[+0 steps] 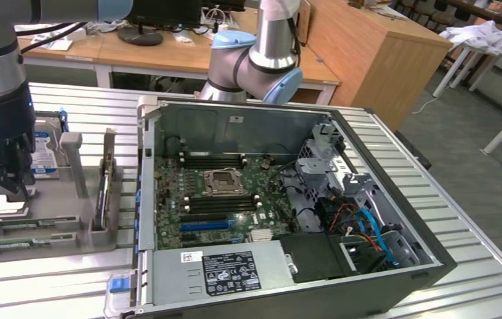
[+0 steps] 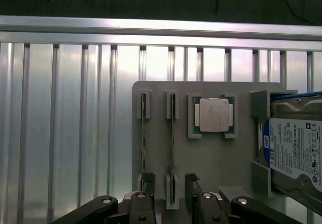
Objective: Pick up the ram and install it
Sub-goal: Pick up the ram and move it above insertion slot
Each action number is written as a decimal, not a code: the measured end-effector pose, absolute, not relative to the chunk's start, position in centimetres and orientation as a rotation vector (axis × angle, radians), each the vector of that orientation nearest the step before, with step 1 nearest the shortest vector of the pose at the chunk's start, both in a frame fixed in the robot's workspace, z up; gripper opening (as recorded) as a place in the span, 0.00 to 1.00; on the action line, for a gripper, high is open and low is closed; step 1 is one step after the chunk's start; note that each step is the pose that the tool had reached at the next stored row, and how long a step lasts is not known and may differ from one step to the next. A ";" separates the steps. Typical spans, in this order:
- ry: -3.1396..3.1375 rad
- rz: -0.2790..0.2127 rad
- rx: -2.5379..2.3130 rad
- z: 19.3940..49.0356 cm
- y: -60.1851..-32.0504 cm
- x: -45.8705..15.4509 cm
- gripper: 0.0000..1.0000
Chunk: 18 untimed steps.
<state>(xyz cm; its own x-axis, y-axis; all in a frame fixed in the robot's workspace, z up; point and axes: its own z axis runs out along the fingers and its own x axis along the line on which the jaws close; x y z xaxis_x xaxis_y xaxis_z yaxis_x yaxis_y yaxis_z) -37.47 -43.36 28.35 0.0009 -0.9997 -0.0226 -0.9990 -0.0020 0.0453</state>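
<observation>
While pincer (image 2: 169, 188) gapes above edge-standing ram (image 2: 171, 133), processor (image 2: 215, 115) nearby, gray tray (image 2: 211, 163) beneath

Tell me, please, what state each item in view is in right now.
gripper: open, above the ram.
ram: on edge in a slot of the holder, not gripped.
second ram stick: on edge in the neighbouring slot.
processor: flat in its holder recess.
hard drive: seated in the holder's bracket.
computer case: open, side panel off.
processor socket: empty.
</observation>
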 end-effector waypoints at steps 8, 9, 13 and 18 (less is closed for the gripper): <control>-2.208 -0.075 2.211 28.3 -43.4 -37.5 0.37; -2.208 -0.075 2.211 28.3 -43.4 -37.5 0.37; -2.214 -0.063 2.217 28.3 -43.4 -37.5 0.37; -2.214 -0.061 2.218 28.3 -43.4 -37.5 0.37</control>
